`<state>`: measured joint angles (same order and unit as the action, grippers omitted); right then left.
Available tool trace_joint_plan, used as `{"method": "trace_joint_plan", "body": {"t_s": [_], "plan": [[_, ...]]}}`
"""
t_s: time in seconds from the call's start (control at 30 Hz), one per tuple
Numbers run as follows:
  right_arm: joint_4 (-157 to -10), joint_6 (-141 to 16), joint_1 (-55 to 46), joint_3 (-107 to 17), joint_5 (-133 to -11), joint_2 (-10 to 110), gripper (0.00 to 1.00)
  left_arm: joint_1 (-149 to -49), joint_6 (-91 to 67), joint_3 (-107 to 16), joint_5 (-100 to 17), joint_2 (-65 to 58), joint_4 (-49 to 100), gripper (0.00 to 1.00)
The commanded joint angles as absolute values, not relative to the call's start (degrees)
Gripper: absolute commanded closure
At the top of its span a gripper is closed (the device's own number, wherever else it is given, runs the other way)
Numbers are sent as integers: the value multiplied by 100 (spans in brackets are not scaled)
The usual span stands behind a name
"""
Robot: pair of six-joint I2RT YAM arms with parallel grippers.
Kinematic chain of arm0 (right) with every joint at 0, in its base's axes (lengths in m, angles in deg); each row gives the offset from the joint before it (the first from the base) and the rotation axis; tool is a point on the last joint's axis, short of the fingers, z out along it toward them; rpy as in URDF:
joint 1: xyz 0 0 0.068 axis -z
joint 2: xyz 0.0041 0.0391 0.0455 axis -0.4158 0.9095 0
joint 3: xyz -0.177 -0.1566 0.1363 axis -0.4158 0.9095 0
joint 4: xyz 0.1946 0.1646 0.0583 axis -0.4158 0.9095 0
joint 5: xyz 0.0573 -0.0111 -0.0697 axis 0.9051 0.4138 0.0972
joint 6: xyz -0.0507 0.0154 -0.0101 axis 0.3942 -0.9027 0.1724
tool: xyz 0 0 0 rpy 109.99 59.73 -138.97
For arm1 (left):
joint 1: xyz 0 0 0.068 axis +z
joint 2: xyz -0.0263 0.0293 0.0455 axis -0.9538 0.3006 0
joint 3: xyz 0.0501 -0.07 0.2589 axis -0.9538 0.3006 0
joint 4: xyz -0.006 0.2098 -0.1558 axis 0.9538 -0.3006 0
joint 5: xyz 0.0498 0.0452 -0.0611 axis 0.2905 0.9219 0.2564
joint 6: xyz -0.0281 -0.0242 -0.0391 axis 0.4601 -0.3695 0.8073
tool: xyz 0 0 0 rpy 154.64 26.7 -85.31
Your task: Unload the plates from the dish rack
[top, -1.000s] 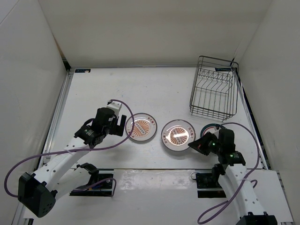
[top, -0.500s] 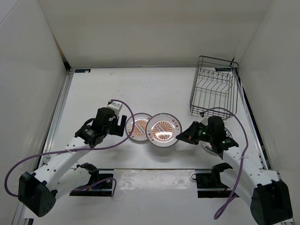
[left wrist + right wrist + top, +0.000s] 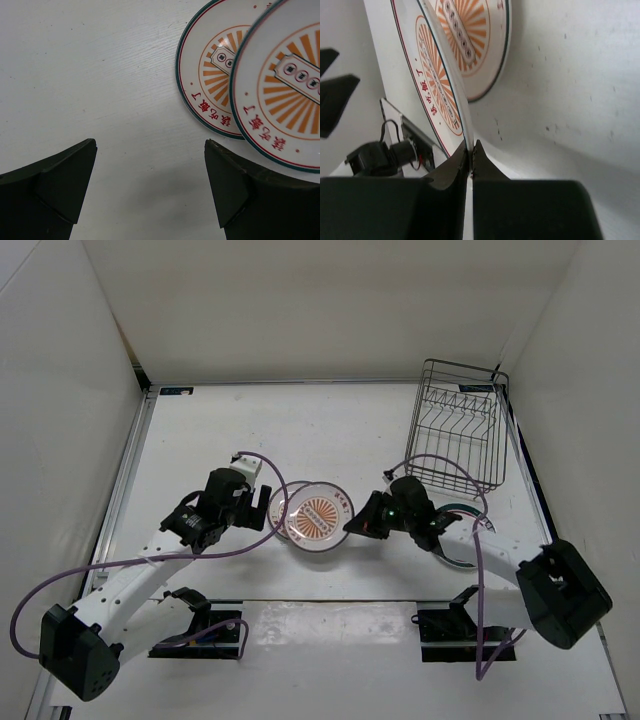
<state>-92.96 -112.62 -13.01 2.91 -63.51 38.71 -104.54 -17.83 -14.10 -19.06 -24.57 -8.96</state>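
Note:
Two orange-sunburst plates overlap at the table's middle. One plate point(image 3: 283, 512) point(image 3: 207, 75) lies flat. The other plate point(image 3: 320, 512) point(image 3: 292, 85) point(image 3: 434, 82) hangs tilted partly over it, its right rim pinched in my right gripper point(image 3: 355, 523) point(image 3: 470, 150), which is shut on it. My left gripper point(image 3: 256, 508) point(image 3: 150, 192) stands open just left of the flat plate, with bare table between its fingers. A third plate with a green rim point(image 3: 462, 514) lies under my right forearm, partly hidden. The black wire dish rack point(image 3: 455, 435) stands at the back right with nothing in it.
White walls close in the table on the left, back and right. The rack stands against the right wall. Purple cables loop off both arms, one over the green-rimmed plate.
My right gripper has carried its sunburst plate leftward, from the table's middle until it overlaps the flat plate. The left arm has not moved.

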Motion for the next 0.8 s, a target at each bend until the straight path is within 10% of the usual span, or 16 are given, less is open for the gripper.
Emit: {"method": "trace_joint_plan", "body": {"t_s": [0.0,0.43,0.6,0.77], "plan": [[-10037,-11482,-1463,-461,-6834,4421,100,-10468,-1776,-1628,-1982,-2483,-903,0],[-11215,-12142,-1700,-587,-6843,5794,100,-10468,-1802,-1619,-1982,-2307,-868,0],[-11067,-12054,-1727,-762,-6746,5856,64,-10468,-1802,-1593,-2000,-2342,-842,0],[-10900,-12229,-1744,-736,-6763,5848,57,-10468,-1802,-1593,-1983,-2324,-850,0]]}}
